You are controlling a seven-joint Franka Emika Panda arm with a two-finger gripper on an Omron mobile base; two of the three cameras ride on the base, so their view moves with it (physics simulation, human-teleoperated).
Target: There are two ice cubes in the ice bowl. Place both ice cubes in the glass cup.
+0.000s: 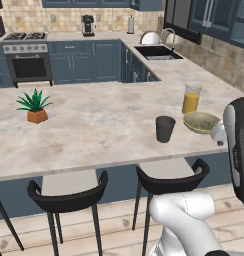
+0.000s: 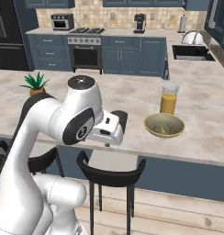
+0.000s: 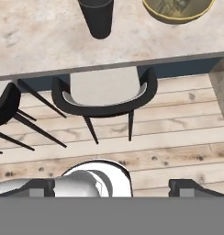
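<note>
a wide, shallow, round olive-tan ice bowl (image 1: 201, 122) is seen upright on the pale marbled counter (image 1: 94, 125), near its front edge. inside the bowl, pale shapes are glimpsed in the right base view (image 2: 165, 125), too blurred to be counted as cubes. a dark grey, tapered glass cup (image 1: 165, 129) is stood upright just to the left of the bowl, apart from it, near the same edge; its contents cannot be made out.
</note>
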